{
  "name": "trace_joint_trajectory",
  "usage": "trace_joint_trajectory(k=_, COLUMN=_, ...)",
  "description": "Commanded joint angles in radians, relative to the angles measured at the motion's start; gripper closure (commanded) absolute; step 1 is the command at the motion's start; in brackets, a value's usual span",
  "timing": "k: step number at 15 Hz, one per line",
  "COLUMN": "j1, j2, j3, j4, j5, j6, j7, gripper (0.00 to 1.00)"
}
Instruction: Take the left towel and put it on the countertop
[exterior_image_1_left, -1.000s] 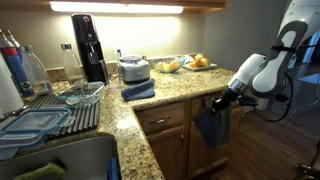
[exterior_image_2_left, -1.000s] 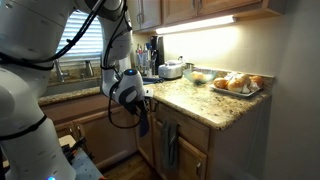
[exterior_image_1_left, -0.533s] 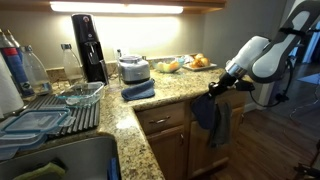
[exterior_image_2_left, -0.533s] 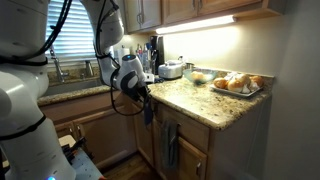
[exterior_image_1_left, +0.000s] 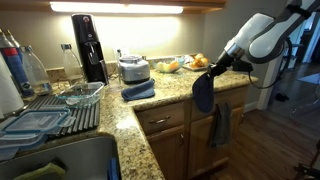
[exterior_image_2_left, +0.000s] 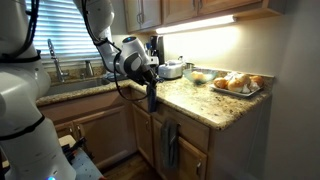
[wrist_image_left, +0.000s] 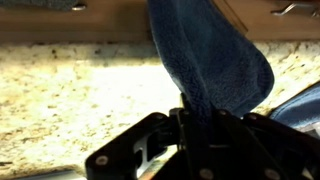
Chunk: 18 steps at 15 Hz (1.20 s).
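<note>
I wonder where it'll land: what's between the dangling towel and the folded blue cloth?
Nothing but bare speckled countertop lies between the towel and the folded cloth; an exterior view shows it.

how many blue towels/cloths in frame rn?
3. The left towel hangs from the tool by the countertop edge; a darker towel hangs on the cabinet front; a lighter folded cloth lies on the countertop. Others may be hidden.

Wooden cabinets (exterior_image_1_left: 168, 150), under-cabinet light (exterior_image_1_left: 115, 9), window blinds (exterior_image_2_left: 62, 30), dark floor (exterior_image_1_left: 285, 138)
</note>
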Motion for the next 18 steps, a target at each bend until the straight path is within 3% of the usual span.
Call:
trace_joint_trajectory(k=1, j1=0.023, j2=-0.059, j3=-0.08, j4=0.037, j5=0.004, j6=-0.041, j7=0.017, gripper=0.94)
trace_joint_trajectory(k=6, j1=0.118, j2=-0.028, j3=-0.297, j4=0.118, j5=-0.062, j6=-0.021, j7=0.013, gripper=0.94)
trace_joint_trajectory(k=7, j1=0.2, j2=-0.017, j3=-0.381, j4=0.137, j5=0.022, j6=-0.028, j7=-0.068, gripper=0.94)
trace_joint_trajectory(k=8, j1=0.225, j2=0.006, j3=-0.418, j4=0.154, j5=0.026, j6=-0.027, j7=-0.081, gripper=0.94)
trace_joint_trajectory(k=9, j1=0.252, j2=0.036, j3=-0.467, j4=0.175, j5=-0.056, j6=-0.027, j7=-0.014, gripper=0.94)
trace_joint_trajectory(k=13, j1=0.465, j2=0.145, j3=-0.656, j4=0.244, j5=-0.085, j6=-0.053, j7=0.005, gripper=0.94)
trace_joint_trajectory(k=14, j1=0.521, j2=0.17, j3=-0.697, j4=0.26, j5=-0.082, j6=-0.062, j7=0.009, gripper=0.63)
trace_joint_trajectory(k=15, j1=0.569, j2=0.189, j3=-0.729, j4=0.273, j5=-0.075, j6=-0.07, j7=0.008, gripper=0.62)
trace_joint_trajectory(k=18, j1=0.697, j2=0.193, j3=-0.814, j4=0.286, j5=-0.067, j6=-0.103, j7=0.03, gripper=0.44)
